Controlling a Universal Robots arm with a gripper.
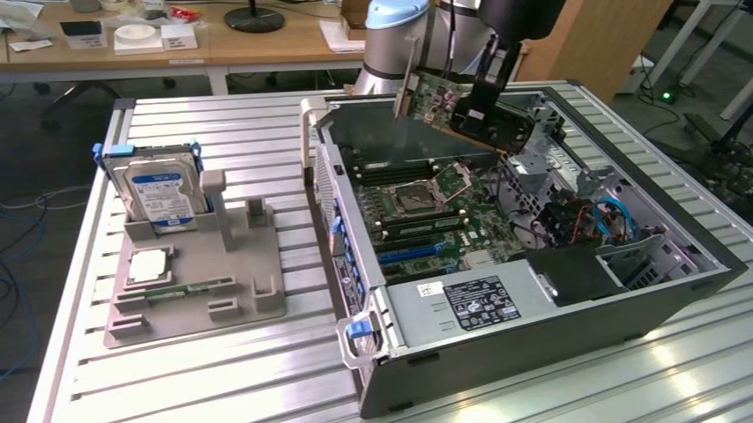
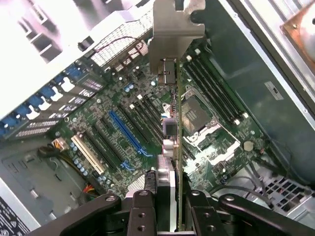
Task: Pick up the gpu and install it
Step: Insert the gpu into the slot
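Pincer (image 1: 477, 110) pinching gpu (image 1: 429, 95) by upper edge above open case (image 1: 530, 352); likely keeps connector edge free, facing motherboard (image 2: 98, 132) slots.

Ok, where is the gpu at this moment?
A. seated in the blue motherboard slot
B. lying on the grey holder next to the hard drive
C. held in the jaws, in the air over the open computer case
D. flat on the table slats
C: the gpu hangs tilted in the jaws above the open computer case, and the blue slot on the motherboard stands empty.
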